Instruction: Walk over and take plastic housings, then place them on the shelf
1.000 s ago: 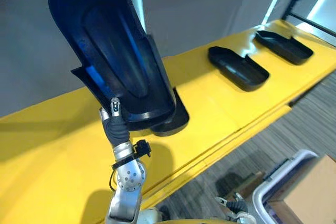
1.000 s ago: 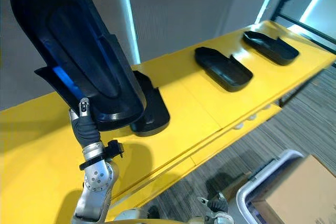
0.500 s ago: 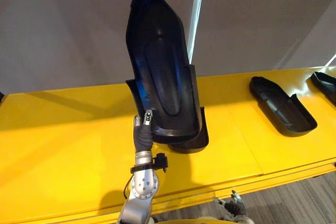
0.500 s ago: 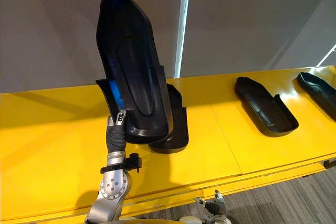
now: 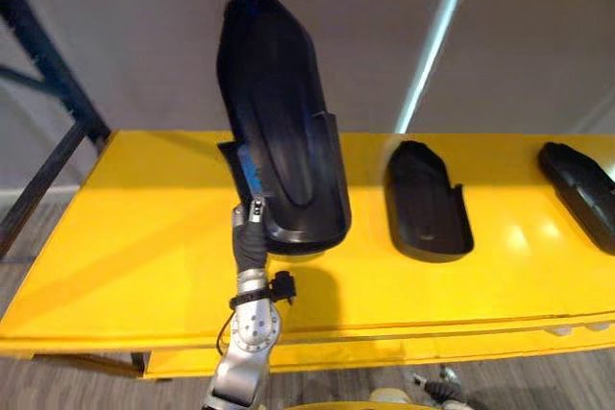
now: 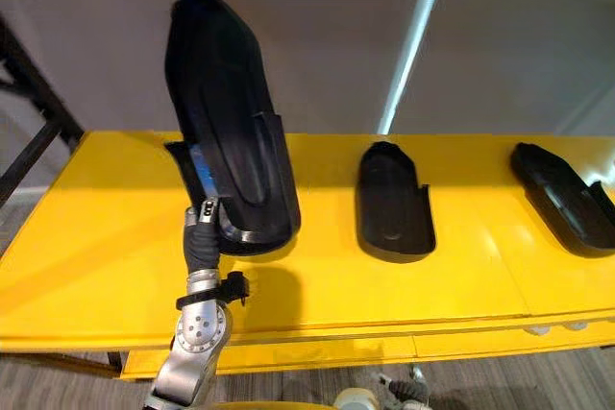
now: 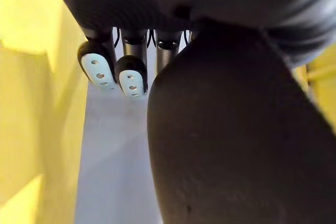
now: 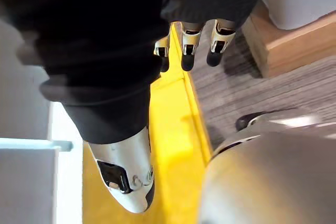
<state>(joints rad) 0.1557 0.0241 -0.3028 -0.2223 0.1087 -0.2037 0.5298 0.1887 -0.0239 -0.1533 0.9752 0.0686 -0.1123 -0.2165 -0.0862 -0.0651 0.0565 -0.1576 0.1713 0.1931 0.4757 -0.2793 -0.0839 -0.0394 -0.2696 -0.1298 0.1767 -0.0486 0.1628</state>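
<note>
Housing of black plastic stands almost upright over the left part of the yellow shelf, its hollow side turned to the robot. The left hand is clamped on its lower near-left edge, thumb against the inside, so the housing rises above and to the far side of the hand. Whether its lower end touches the shelf I cannot tell. To the right on the shelf lies a second housing, hollow side up, and further right a third housing, well apart. The right hand hangs low by the shelf's near edge, fingers straight and apart, holding nothing.
</note>
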